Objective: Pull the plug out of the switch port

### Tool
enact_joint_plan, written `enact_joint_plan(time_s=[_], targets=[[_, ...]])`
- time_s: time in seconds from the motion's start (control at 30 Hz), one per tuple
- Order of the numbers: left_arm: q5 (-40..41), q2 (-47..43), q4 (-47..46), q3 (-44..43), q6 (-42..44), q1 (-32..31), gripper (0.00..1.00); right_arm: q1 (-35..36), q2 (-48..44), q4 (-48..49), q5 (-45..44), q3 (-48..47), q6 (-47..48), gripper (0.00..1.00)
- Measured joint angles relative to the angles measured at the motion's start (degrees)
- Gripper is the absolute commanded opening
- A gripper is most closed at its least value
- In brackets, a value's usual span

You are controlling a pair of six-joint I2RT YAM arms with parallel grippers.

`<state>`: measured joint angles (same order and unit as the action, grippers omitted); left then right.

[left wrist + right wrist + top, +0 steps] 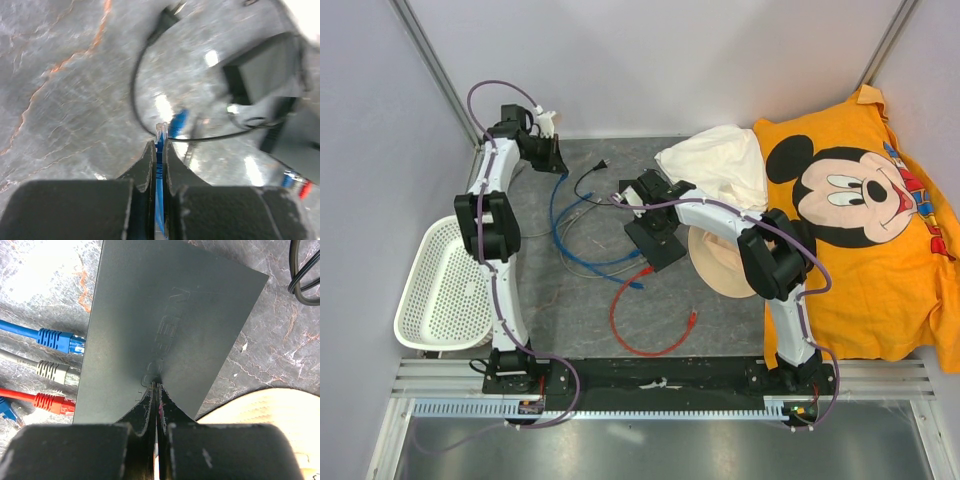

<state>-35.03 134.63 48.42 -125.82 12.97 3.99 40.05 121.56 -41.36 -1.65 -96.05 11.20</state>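
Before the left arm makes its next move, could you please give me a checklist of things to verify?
1. Grip: left gripper shut on the blue cable just behind its clear plug: ok.
2. Release: that plug is free of the network switch, over the table: ok.
3. Brace: right gripper shut, tips on the switch's top: ok.
4. Others: blue plug, grey plug, red plug sit at the switch's edge: ok.
5. Snag: black cord crosses beneath the held plug: cannot tell.
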Motion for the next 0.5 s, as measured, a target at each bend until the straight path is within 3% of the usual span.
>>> enact_joint_plan(time_s=[0.07,0.1,0.2,0.37,0.5], targets=[[2.16,1.36,0.79,-0.02,0.42,-0.2,0.2,0.2,0.0,0.02,-0.28,0.0,0.13,0.0],[2.93,1.86,1.22,0.0,0.46,-0.28,0.39,0.26,0.0,0.02,-0.39,0.0,0.17,0.0],[4.96,2.58,2.23,0.31,0.63,-0.37,0.54,0.44,0.0,0.02,-0.92,0.0,0.22,0.0],[5.16,2.34,2.49,0.66,0.13,-0.33,0.62,0.59,0.0,0.02,-1.22,0.0,0.24,0.0],[0.52,-1.4,1.6,4.63,-2.21,-0.48,0.63,0.61,0.0,0.04,-1.29,0.02,0.35,0.0]])
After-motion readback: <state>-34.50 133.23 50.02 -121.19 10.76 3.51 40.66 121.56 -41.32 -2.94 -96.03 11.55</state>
